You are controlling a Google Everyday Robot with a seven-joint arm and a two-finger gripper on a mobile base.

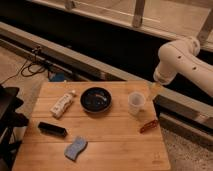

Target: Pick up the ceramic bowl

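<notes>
Six things lie on the wooden table (125, 150) in the single camera view. The ceramic bowl (96, 99) sits upright a little below the middle of the frame, toward the table's far edge. It is dark and glossy with a bluish sheen inside, and its mouth faces up. To its right, near but apart from it, stands a clear cup (136, 103). To its left a white bottle (62, 104) lies on its side, not touching it. At lower left are a black block (52, 129) and a blue sponge (75, 148), and toward the right edge lies a reddish-brown packet (149, 125). The things are spread out, so the bowl's rim has free space all round, which suits a grasp from above.

The white arm (182, 57) enters from the upper right of the frame and bends downward. Its gripper (155, 91) hangs just past the table's far right corner, beside the cup. Whether it is wide or narrow I cannot tell. It is well apart from the bowl, which rests untouched on the wood, so I judge the task to be at the approach. The cup stands between gripper and bowl, so the reach probably has to pass over or behind it without knocking it. The glossy rim may prove slippery.
</notes>
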